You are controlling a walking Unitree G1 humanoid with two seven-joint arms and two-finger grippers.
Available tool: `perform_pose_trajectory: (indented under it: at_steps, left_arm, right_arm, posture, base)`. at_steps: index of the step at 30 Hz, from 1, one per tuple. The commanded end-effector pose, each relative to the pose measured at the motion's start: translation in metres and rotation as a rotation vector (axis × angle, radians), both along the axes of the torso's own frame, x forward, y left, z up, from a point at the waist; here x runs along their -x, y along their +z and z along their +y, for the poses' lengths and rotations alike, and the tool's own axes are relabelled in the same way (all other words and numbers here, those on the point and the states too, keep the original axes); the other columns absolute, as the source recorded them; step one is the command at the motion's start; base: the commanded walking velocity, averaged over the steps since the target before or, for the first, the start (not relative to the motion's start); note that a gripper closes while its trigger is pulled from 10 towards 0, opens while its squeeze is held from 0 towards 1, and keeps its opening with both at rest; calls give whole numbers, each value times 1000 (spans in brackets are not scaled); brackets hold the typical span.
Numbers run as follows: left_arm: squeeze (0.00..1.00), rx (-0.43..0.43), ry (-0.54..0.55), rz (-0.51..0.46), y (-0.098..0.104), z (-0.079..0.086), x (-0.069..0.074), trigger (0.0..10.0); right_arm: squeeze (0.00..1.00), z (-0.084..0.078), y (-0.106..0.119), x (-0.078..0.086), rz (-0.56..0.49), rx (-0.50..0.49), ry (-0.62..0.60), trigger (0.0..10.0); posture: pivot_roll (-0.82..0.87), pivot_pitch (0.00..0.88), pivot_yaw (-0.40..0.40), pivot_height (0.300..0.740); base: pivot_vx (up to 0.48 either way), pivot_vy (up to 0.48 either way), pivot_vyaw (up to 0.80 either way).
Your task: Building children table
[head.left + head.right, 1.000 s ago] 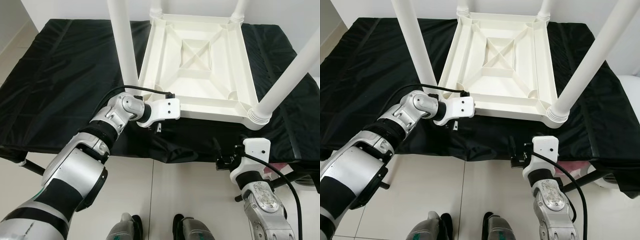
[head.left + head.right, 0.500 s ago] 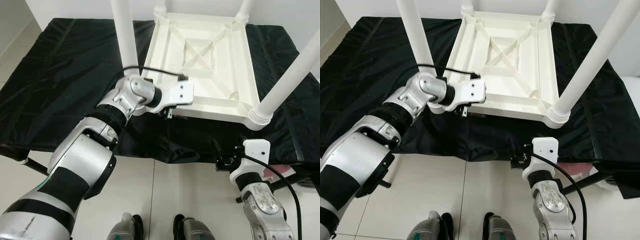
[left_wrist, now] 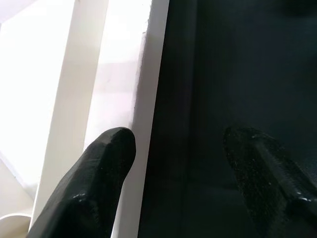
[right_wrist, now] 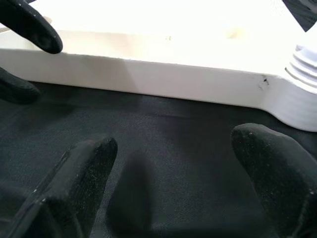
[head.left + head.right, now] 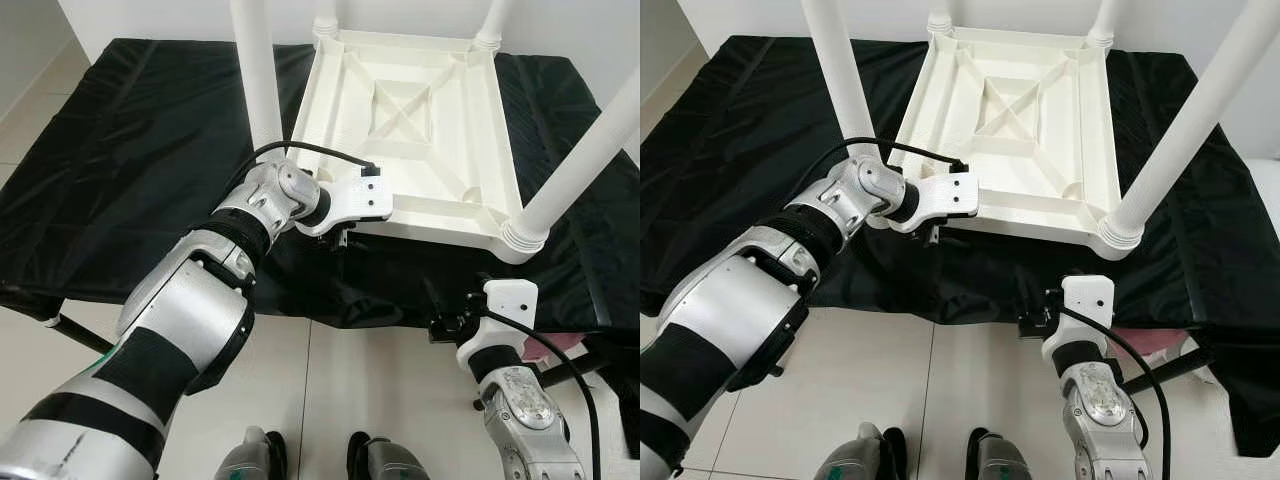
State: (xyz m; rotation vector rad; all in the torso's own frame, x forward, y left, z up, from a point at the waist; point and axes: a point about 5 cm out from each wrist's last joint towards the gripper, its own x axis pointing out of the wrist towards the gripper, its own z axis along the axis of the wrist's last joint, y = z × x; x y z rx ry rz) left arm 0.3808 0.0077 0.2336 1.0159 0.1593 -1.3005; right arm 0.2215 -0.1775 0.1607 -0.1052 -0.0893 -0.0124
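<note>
The upturned children's table is plain cream-white all over, its ribbed underside and its round legs alike. Under it, the desk wears a glossy black cloth with a faint sheen in its wrinkles. Beside the table's near rim, the left gripper has a white housing and black fingers on a silver arm. Below that rim, the right gripper shows the same white and black. The floor is pale beige tile with thin dark seams.
</note>
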Motion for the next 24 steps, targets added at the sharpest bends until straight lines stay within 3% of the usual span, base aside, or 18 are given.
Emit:
perform_pose_trajectory:
  at_steps: [1,5,7,12,18,19,20,24]
  left_arm:
    - [0,97,202,-176,3,8,-14,9059]
    - [0,157,185,-178,16,7,-14,9529]
    - [0,219,167,-173,25,5,-14,9529]
    - [0,273,160,-175,35,3,-13,9922]
    - [0,249,190,-178,26,6,-15,10000]
    - [0,250,241,-187,21,8,-17,9882]
    - [0,256,283,-195,18,9,-19,9020]
    - [0,263,313,-200,17,10,-20,9294]
  right_arm:
    - [0,1,0,3,1,0,-3,10000]
    - [0,2,0,5,0,-5,-1,10000]
    - [0,9,0,6,6,15,66,10000]
    - [0,28,3,7,11,52,225,10000]
    - [0,39,10,2,-10,87,312,10000]
    - [0,41,14,0,-21,92,325,10000]
    - [0,42,17,-1,-28,94,332,10000]
    - [0,42,20,-2,-33,96,337,10000]
  posture:
    - [-112,174,73,740]
    - [-114,178,73,740]
    - [-117,181,71,740]
    - [-129,192,66,740]
    - [-134,207,54,740]
    - [-139,222,49,740]
    - [-147,239,44,740]
    - [-152,248,42,740]
  base:
    - [0,0,0]
    - [0,0,0]
    - [0,0,0]
    - [0,0,0]
    - [0,0,0]
    - [0,0,0]
    - [0,0,0]
    - [0,0,0]
